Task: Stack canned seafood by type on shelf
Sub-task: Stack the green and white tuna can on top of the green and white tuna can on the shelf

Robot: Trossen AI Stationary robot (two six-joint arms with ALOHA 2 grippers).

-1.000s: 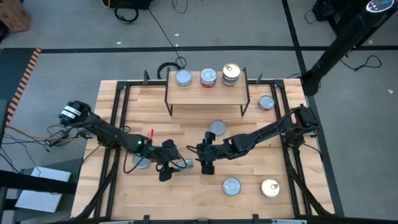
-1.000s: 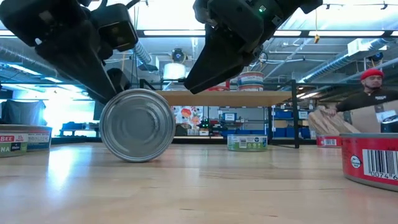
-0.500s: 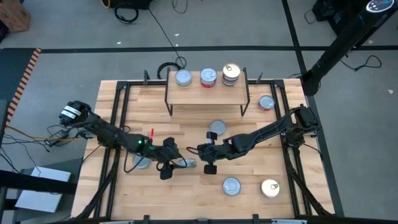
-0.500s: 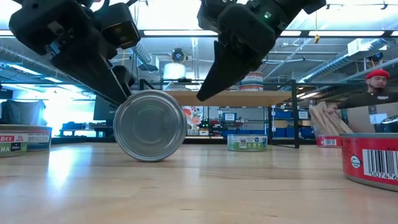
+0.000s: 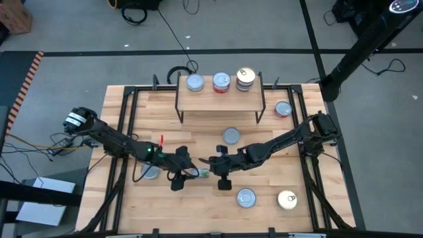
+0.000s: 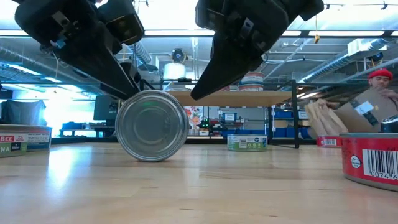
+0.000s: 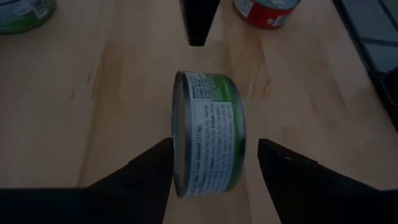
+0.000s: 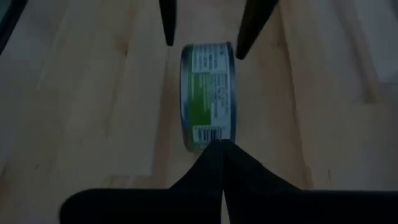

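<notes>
The right gripper (image 5: 213, 164) has closed its two fingers together within the last second; before, they stood open, and now they make one narrow tip that points at the rim of the green-labelled tin (image 5: 200, 173). This tin stands on its edge on the wooden slatted table (image 5: 198, 208), near the middle of it, and in the low view it has rolled a little to the right compared with a second ago. The left gripper (image 5: 187, 173) is partly open, one finger on each side of the tin (image 7: 206, 132), and I cannot tell whether the fingers touch it. I judge that the closed right gripper serves as a stop or a pusher, so that the left one can take the tin and bring it to the shelf (image 5: 220, 96). This shelf, at the far side, already carries three piles of tins. Other tins lie flat on the table: one just in front of the shelf, a red one (image 5: 283, 109) at the far right, two at the near right. Beyond the table is a workshop, where a person (image 6: 373, 99) handles cardboard.
</notes>
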